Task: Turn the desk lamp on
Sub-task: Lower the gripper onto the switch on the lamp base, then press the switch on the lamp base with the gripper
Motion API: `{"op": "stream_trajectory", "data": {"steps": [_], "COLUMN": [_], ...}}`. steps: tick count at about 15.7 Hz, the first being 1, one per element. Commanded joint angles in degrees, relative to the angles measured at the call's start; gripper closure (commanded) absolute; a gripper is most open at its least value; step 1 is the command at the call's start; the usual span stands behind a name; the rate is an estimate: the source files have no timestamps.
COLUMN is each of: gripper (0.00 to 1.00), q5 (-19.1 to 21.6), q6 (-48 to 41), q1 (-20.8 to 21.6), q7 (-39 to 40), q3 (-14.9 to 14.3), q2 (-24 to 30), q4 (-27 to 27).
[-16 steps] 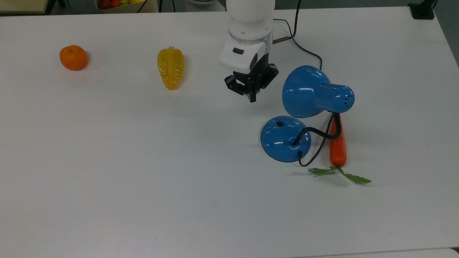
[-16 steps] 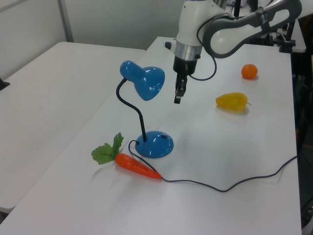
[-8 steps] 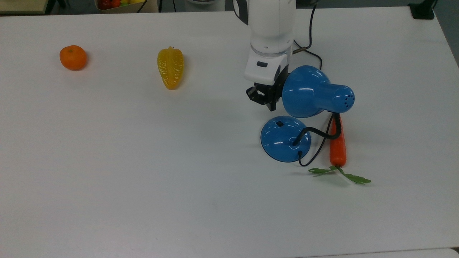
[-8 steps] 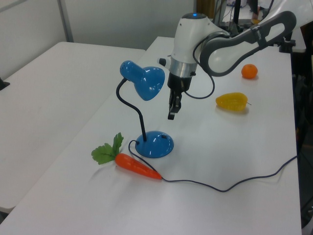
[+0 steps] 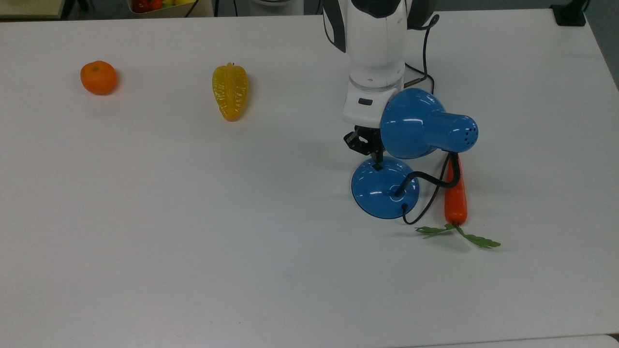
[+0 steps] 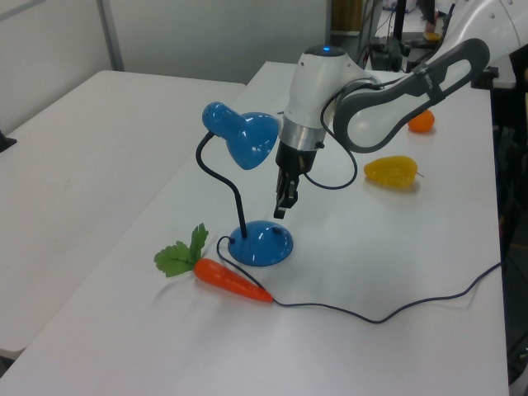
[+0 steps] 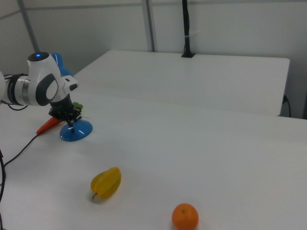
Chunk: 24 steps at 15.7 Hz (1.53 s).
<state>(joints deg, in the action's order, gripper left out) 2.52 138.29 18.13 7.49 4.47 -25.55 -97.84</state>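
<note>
Now: your tool (image 5: 376,162) fingers look together, tip over the lamp (image 5: 385,187) base switch | lamp on table (image 5: 193,217) beside carrot (image 5: 455,193) | risk: off-centre push slides base, misses switch

Arm (image 6: 388,78) lowered, jaws pointing down

Gripper (image 5: 376,163) moved from open table beside shade (image 5: 416,123), top view's left, toward top view's right & down over 1 s. Now partly tucked under shade, tip at base (image 5: 382,193) edge where switch sits; switch still visible. Arm (image 6: 388,78) swung lower in left view.
</note>
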Motion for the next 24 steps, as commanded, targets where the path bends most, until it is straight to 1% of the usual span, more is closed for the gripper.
{"op": "stream_trajectory", "data": {"steps": [1,13,17,24], "gripper": [1.00,1.00,1.00,1.00], "q5": [0.90,0.82,0.73,0.73], "q6": [4.34,6.11,8.49,8.49], "q1": [0.50,1.12,1.21,1.12], "q7": [0.06,0.15,0.15,0.15], "q3": [-0.25,-0.25,-0.25,-0.16], "q2": [-0.38,-1.96,-1.96,-1.44], "q4": [-0.94,-1.56,-2.88,-3.40]}}
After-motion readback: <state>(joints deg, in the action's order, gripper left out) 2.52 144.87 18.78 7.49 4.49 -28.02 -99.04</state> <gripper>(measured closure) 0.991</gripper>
